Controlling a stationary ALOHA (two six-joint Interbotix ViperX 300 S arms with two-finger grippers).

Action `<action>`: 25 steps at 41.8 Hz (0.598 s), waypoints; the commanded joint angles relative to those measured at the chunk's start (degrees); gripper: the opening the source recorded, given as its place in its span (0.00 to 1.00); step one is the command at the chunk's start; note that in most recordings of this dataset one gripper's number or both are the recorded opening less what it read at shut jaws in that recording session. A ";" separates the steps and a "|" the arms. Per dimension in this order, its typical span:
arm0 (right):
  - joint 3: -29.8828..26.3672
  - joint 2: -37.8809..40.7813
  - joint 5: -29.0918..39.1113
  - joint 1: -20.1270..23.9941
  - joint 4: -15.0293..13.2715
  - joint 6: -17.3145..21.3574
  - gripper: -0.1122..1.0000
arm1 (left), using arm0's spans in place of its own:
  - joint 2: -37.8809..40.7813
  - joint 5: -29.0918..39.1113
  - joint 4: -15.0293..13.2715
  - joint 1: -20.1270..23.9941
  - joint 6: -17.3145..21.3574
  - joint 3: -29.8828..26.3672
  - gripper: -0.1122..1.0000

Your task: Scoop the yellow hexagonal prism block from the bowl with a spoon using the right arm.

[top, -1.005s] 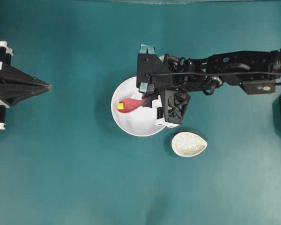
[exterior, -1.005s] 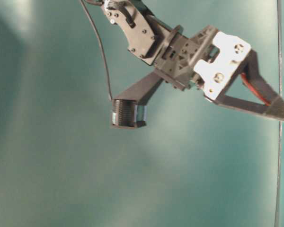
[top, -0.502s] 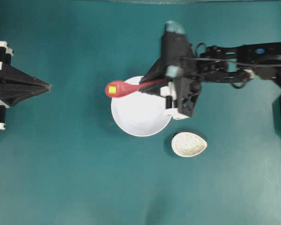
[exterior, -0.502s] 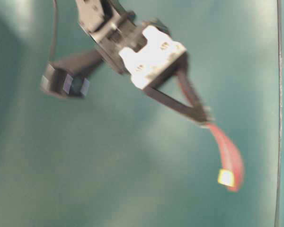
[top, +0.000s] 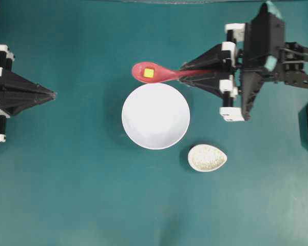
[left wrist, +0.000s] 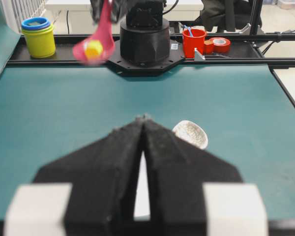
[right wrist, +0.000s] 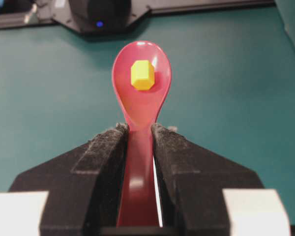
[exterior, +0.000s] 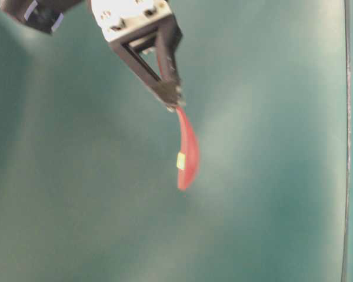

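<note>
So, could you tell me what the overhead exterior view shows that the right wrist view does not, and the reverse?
Only the overhead view shows the white bowl, now empty, the speckled dish beside it, and the idle left gripper. Only the right wrist view shows the block's hexagonal face and the right gripper's pads pressed against the handle. Both show the right gripper holding the spoon, with the yellow hexagonal prism block in its scoop.
</note>
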 commanded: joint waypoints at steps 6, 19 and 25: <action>-0.35 -1.32 -0.35 0.09 0.62 0.09 0.30 | 0.26 -0.70 0.18 0.09 -0.09 -1.05 0.10; -0.09 -1.41 -0.53 0.09 0.62 0.00 0.30 | 0.44 -0.97 0.18 0.09 -0.09 -0.97 0.10; -0.09 -1.49 -0.62 0.09 0.53 -0.09 0.30 | 0.53 -0.97 0.18 0.09 0.00 -0.97 0.10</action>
